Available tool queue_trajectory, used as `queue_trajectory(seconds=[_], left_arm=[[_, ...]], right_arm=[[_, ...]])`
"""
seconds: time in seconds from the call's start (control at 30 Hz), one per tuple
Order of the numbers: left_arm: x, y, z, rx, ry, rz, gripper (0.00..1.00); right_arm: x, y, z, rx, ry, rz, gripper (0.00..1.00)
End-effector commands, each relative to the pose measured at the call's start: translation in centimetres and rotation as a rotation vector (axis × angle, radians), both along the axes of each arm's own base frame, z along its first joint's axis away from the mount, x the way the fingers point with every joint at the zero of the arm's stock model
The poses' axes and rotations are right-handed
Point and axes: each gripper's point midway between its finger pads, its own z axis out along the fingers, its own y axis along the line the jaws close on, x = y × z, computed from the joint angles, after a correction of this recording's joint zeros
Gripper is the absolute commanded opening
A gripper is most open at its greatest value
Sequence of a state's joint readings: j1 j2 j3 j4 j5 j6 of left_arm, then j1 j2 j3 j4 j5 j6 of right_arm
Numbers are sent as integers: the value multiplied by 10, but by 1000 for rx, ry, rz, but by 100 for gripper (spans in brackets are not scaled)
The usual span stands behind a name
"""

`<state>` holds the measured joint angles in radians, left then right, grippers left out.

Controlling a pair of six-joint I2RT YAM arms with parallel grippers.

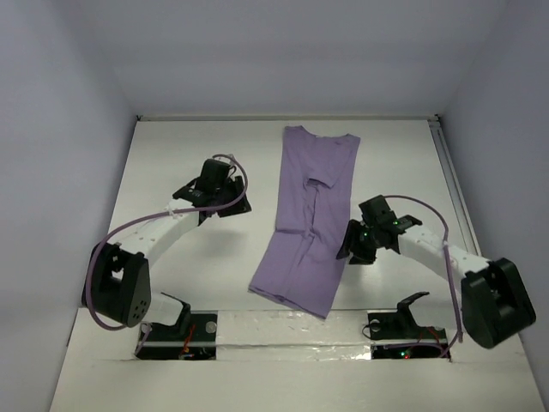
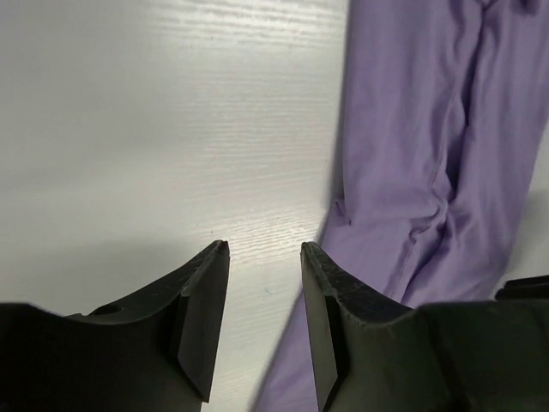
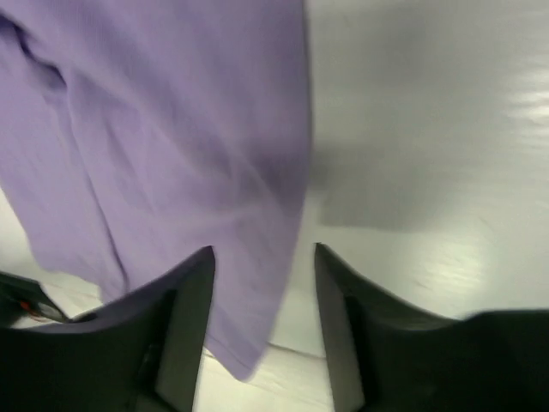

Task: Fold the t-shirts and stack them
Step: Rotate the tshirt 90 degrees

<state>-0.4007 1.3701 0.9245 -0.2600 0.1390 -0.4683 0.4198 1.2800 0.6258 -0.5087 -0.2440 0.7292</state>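
Saw lavender t-shirt (image 1: 309, 223) lying flat mid-way across white desk (image 1: 171, 154), folded lengthwise into a long strip. Noted its long axis running far to near, collar at the far end, hem slanting toward the left. Found left pincer (image 2: 264, 249) partly open, empty, over bare desk just beside the cloth. Found right pincer (image 3: 264, 251) parted similarly, empty, above the shirt's right edge.

The right gripper (image 3: 263, 253) has its two dark fingers (image 3: 184, 326) spread apart, gripping nothing. The lavender t-shirt (image 3: 171, 129) lies ahead of them and off to one side, its blurred edge running down into the gap between them. White table (image 3: 429, 129) lies ahead on the other side, crossed by a grey shadow (image 3: 369, 197)
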Motion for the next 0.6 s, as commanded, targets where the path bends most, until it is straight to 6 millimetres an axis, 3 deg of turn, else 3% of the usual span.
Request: queue_trajectory(seconds=[0.0, 0.03, 0.1, 0.2, 0.23, 0.3, 0.33, 0.4, 0.5, 0.57], left_arm=[[-13, -4, -12, 17, 44, -31, 36], [-18, -1, -16, 26, 59, -36, 38], [-44, 4, -33, 39, 143, -58, 42], [-92, 5, -53, 6, 289, -115, 47], [-105, 3, -57, -2, 324, -135, 48], [-131, 8, -66, -2, 392, -148, 48], [-136, 9, -67, -5, 404, -148, 49], [-152, 5, -70, -26, 443, -180, 51], [-171, -2, -82, -36, 506, -228, 51], [-177, -1, -89, -23, 530, -242, 52]], right_arm=[[-18, -27, 15, -114, 0, 5, 61], [-21, -26, 21, -103, 3, 14, 72], [-21, -20, 38, -51, -27, 14, 73], [-45, -3, 49, 103, 2, 24, 73], [-60, -5, 39, 115, 45, 14, 73], [-79, 3, 38, 176, 87, 8, 72], [-90, 10, 43, 231, 90, 26, 70], [-112, 17, 35, 253, 155, 40, 68], [-132, 28, 26, 265, 209, 83, 62], [-134, 35, 22, 269, 229, 101, 59]])
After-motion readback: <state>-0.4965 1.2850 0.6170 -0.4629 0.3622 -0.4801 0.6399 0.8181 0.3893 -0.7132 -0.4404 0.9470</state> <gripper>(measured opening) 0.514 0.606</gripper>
